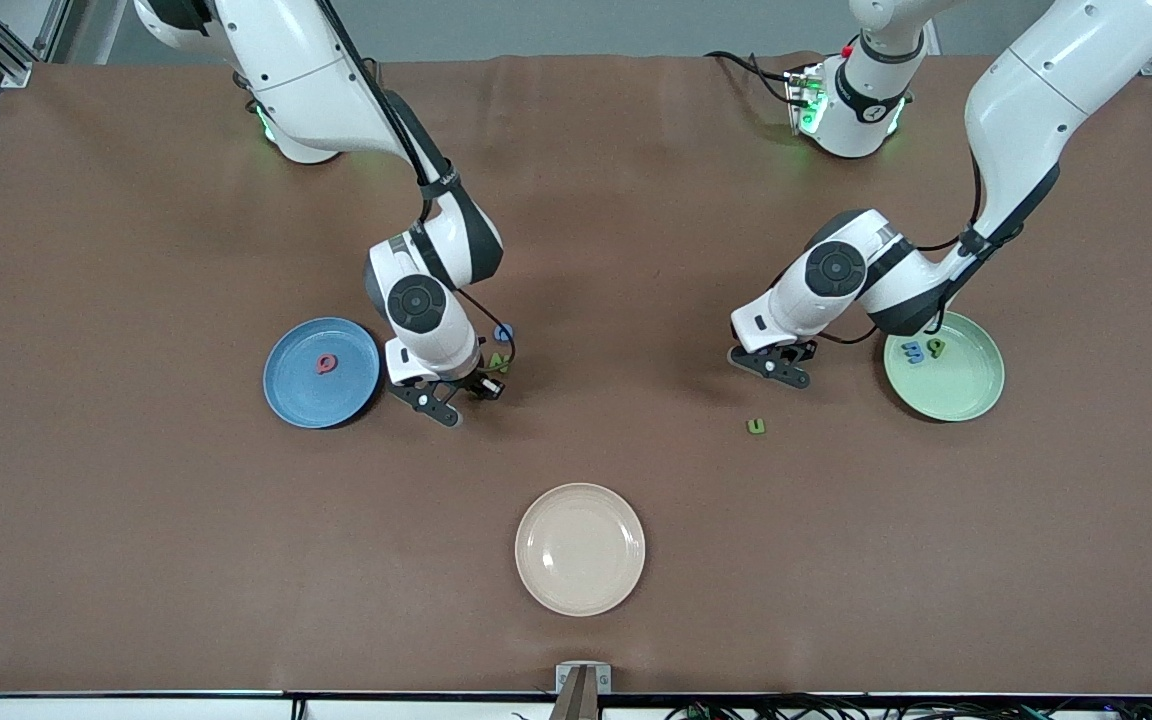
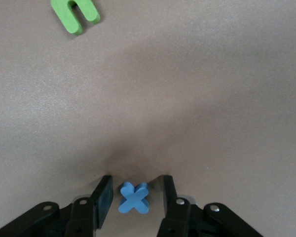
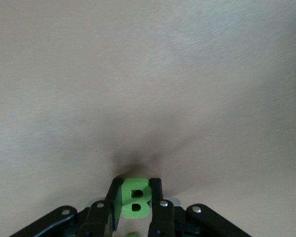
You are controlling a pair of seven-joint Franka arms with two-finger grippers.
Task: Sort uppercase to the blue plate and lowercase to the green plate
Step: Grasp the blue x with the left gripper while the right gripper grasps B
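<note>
My right gripper (image 3: 135,196) is shut on the green B (image 3: 136,201), low over the table beside the blue plate (image 1: 286,395). In the front view it (image 1: 456,392) hides the B. The red Q (image 1: 325,364) lies in the blue plate. The blue C (image 1: 504,332) and green N (image 1: 499,362) lie on the table by that gripper. My left gripper (image 2: 134,195) is open, with a jaw on each side of the blue x (image 2: 134,198) and a gap on both sides. The green u (image 1: 756,426) lies on the table, nearer the camera. The green plate (image 1: 966,395) holds the blue m (image 1: 913,351) and green p (image 1: 935,347).
A cream plate (image 1: 580,548) sits near the table's front edge, midway between the arms. The green u also shows in the left wrist view (image 2: 74,15). My left gripper (image 1: 774,366) is low over the table beside the green plate.
</note>
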